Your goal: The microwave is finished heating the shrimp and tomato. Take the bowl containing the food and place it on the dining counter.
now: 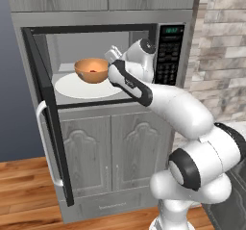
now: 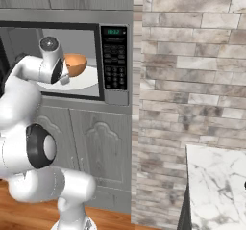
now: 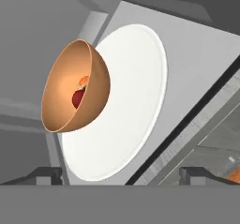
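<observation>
The left base view looks from behind the arm toward 1 o'clock into the open microwave [image 1: 103,65]. The right base view faces 11 o'clock at the same cavity and also takes in the dining counter [image 2: 216,185]. The hand view, rolled sideways, sits close to the bowl [image 3: 75,93] and turntable [image 3: 126,106], which all three views share.

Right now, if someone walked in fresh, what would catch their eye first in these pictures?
Probably the orange-tan bowl on the white turntable inside the open microwave, a dark-red tomato showing in it. Next, the white arm reaching into the cavity, its open end effector short of the bowl.
</observation>
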Available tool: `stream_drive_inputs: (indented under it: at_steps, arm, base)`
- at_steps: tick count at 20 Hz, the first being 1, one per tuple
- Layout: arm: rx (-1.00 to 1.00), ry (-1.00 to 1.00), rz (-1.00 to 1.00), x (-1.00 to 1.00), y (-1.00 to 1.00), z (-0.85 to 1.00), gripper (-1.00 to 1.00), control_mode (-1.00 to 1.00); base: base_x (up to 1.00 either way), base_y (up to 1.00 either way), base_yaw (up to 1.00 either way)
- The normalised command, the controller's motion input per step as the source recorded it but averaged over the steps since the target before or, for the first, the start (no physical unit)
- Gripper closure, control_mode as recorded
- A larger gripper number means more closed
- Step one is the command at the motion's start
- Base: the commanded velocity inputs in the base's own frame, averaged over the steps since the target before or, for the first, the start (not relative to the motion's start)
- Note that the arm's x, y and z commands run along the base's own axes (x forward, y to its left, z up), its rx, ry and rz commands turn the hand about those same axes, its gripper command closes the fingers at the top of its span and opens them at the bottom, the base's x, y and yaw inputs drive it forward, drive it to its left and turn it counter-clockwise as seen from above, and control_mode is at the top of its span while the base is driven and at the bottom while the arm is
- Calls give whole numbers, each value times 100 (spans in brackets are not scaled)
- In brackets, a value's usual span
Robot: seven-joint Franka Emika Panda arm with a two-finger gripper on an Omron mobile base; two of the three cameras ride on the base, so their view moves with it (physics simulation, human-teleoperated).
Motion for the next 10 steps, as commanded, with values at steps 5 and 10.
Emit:
stream_drive_inputs:
  at_steps: [5,10]
  arm:
    - [0,15,0,64,10,-10,-100,-100]
    - [0,10,0,54,0,-12,-100,-100]
  base:
    - [0,0,0]
    - [0,0,0]
